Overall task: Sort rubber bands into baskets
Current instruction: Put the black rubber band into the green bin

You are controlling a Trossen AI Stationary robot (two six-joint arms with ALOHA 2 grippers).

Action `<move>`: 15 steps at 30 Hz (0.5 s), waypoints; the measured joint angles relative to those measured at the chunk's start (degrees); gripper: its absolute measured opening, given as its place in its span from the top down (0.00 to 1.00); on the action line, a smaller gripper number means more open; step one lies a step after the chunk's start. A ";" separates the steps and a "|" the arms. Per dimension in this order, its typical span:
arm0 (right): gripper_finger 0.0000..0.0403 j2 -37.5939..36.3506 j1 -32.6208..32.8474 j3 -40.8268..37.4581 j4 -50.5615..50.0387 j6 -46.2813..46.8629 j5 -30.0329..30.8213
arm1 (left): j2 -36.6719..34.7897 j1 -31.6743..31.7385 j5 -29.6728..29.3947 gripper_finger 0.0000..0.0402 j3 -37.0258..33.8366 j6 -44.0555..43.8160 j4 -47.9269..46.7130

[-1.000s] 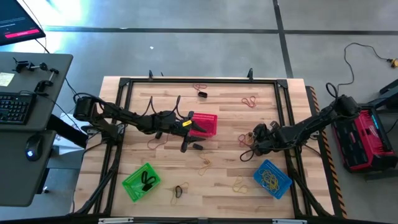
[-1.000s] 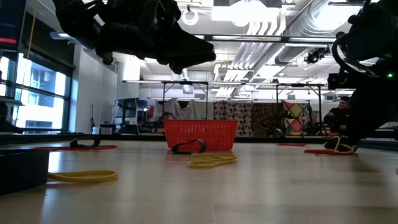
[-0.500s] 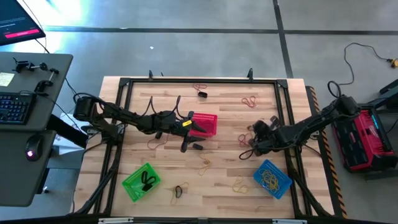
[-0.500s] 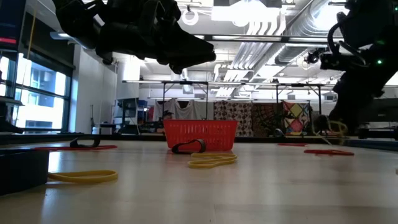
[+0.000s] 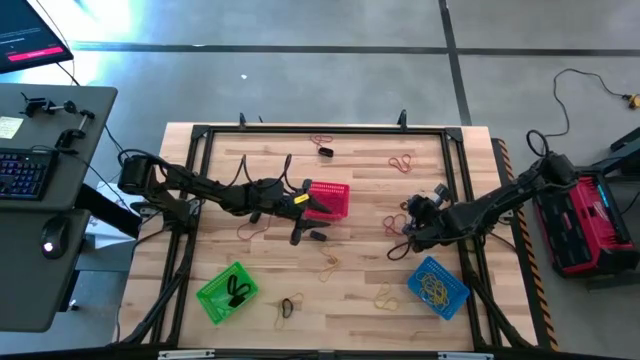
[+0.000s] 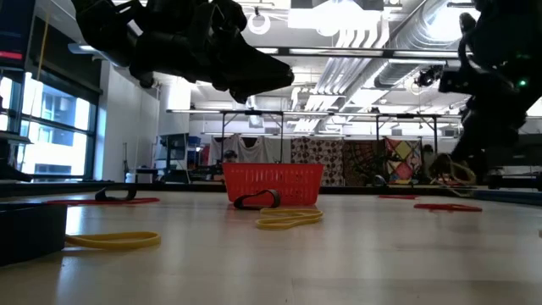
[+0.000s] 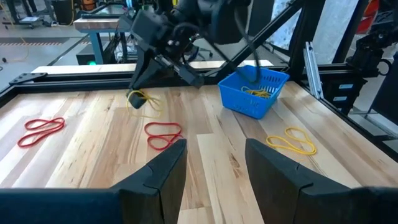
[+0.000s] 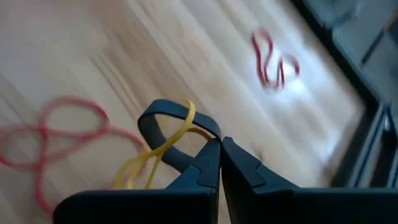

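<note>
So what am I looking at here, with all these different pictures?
Two robot arms work at a wooden table, sorting rubber bands into baskets. One camera looks down from above, one sits at table height, and one rides on each wrist. The right gripper has its jaws shut on a yellow band, lifted off the wood. The left gripper waits, jaws open, beside the red basket. Green and blue baskets stand nearer the front, with loose bands scattered around.
</note>
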 joint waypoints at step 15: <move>1.00 5.93 -2.55 0.00 -12.40 12.47 2.45 | 0.00 -0.37 0.00 0.61 0.00 0.00 0.04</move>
